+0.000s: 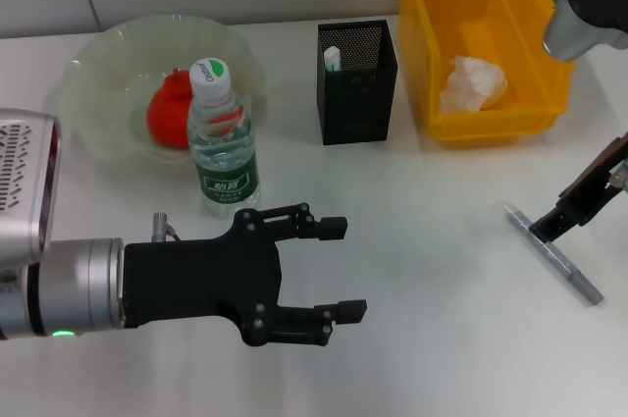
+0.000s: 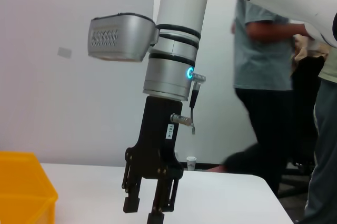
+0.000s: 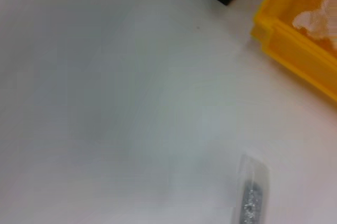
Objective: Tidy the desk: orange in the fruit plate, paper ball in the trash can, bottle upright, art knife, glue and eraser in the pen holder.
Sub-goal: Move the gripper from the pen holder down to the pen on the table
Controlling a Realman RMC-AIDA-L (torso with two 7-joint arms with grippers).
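The orange (image 1: 167,115) lies in the pale green fruit plate (image 1: 98,74). In front of the plate the bottle (image 1: 224,147) stands upright. The paper ball (image 1: 473,83) sits inside the yellow trash can (image 1: 481,5). A white stick end (image 1: 332,57) shows inside the black mesh pen holder (image 1: 357,83); I cannot tell if it is the glue. The eraser is out of view. The grey art knife (image 1: 556,255) lies flat on the table at the right, with my right gripper (image 1: 551,226) hovering above it. My left gripper (image 1: 343,270) hovers open near the front, right of the bottle, holding nothing.
In the left wrist view the right gripper (image 2: 145,211) hangs vertically just above the white table (image 2: 221,197), with people standing behind the table's far side. The table's right edge lies close to the knife (image 3: 251,203).
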